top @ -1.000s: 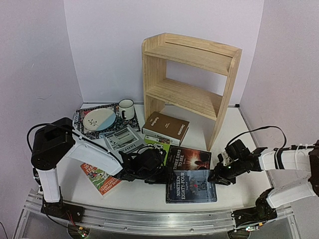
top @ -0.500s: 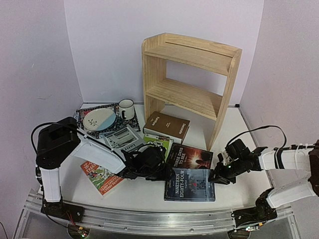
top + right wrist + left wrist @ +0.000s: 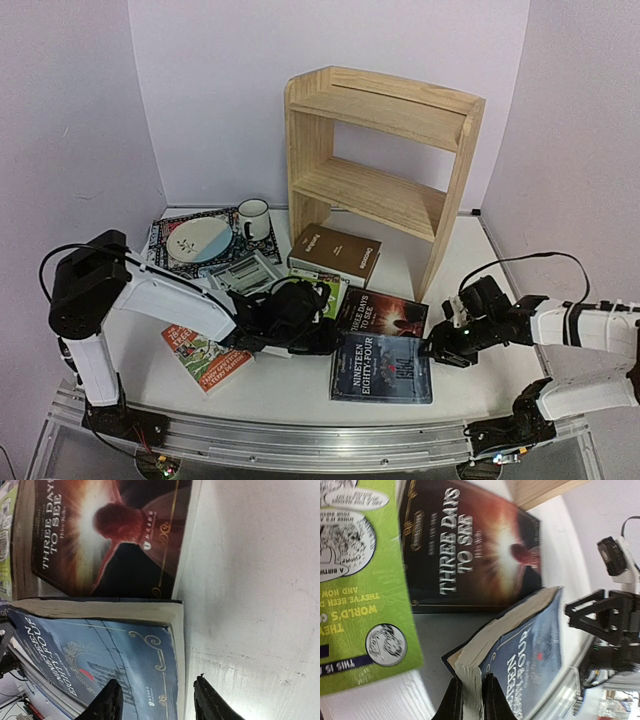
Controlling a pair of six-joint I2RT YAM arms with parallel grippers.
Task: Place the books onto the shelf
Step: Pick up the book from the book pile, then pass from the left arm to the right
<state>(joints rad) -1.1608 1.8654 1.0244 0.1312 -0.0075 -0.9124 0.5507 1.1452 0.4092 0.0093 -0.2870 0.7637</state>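
Note:
The dark blue book "Nineteen Eighty-Four" lies at the table's front, its left corner raised. My left gripper is shut on that corner's page edge. My right gripper stands open, its jaws on either side of the same book's right edge. "Three Days to See" lies just behind. A green paperback, a grey book, an orange paperback and the brown "Decorate" lie around them. The pine shelf stands at the back with both boards bare.
A patterned mat with a plate and a white mug sits at the back left. A metal rail runs along the near edge. Walls close in behind and at both sides.
My left gripper has shut on the left corner of "Nineteen Eighty-Four" and tipped it up. My right gripper has opened wider at the book's right edge.

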